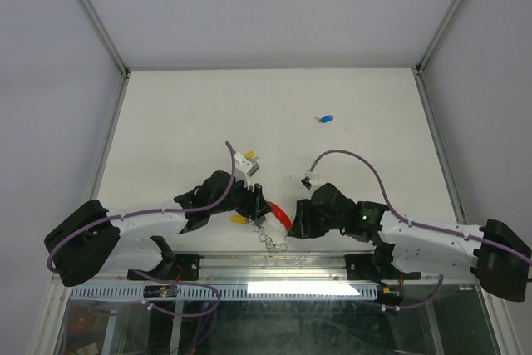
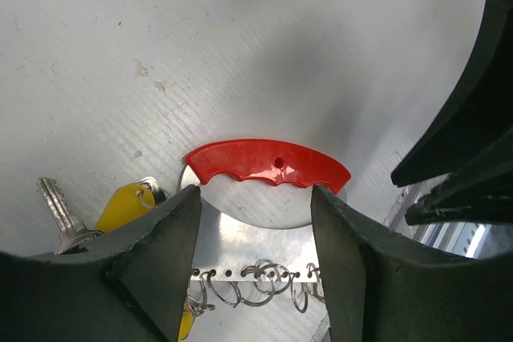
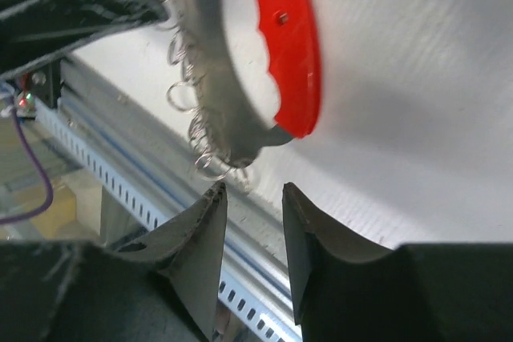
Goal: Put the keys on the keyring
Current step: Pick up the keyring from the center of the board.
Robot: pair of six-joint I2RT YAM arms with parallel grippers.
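The keyring is a flat grey metal plate with a red curved strip and several small wire rings along one edge. It is at the table's near edge, between both grippers. My left gripper is partly open over the keyring. A yellow-capped key hangs on a ring at the left, also visible from above. A blue-capped key lies alone farther back. My right gripper is slightly open and empty, just below the keyring's end ring.
A perforated metal rail runs along the table's near edge, directly under the right gripper; it also shows in the right wrist view. White walls with metal frame posts enclose the table on three sides.
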